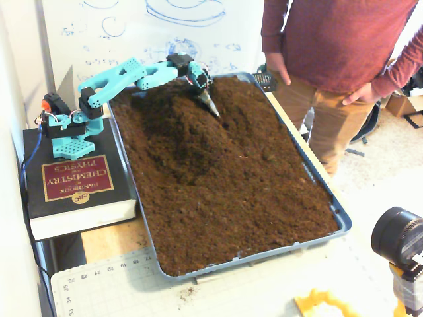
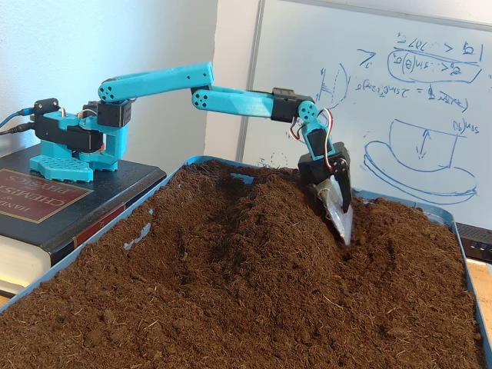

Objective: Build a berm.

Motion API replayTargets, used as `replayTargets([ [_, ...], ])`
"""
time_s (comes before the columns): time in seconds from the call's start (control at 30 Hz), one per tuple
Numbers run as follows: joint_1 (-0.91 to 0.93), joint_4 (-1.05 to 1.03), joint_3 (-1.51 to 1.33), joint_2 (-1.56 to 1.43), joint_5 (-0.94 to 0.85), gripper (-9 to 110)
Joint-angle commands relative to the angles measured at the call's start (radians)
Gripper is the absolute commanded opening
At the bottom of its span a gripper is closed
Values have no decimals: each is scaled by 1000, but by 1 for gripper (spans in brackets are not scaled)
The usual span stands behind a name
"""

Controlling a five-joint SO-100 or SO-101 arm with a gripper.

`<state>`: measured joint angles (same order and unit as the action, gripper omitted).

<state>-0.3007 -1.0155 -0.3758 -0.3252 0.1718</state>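
The tray sits on the desk, filled with soil. The berm runs from the tray's far edge toward its middle. The arm's base stands on a book beside the tray's left edge. The scoop touches the berm's right slope near the far edge.

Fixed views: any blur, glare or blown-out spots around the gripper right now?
In the higher fixed view, soft overall; the gripper is small and slightly smeared, and the white whiteboard looks washed out. In the low fixed view, the gripper is sharper, a light sheen on its scoop tip; the dark-brown soil ridge is evenly lit, no hard shadows.
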Motion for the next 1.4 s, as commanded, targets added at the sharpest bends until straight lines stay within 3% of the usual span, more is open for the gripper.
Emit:
replayTargets([
  [0.0,12,-64,-21,-130,-5,0],
  [0.83,17,-67,-357,-342,-3,0],
  [1.2,34,-54,-123,-367,14,0],
  [1.37,147,-54,-12,-367,-8,0],
])
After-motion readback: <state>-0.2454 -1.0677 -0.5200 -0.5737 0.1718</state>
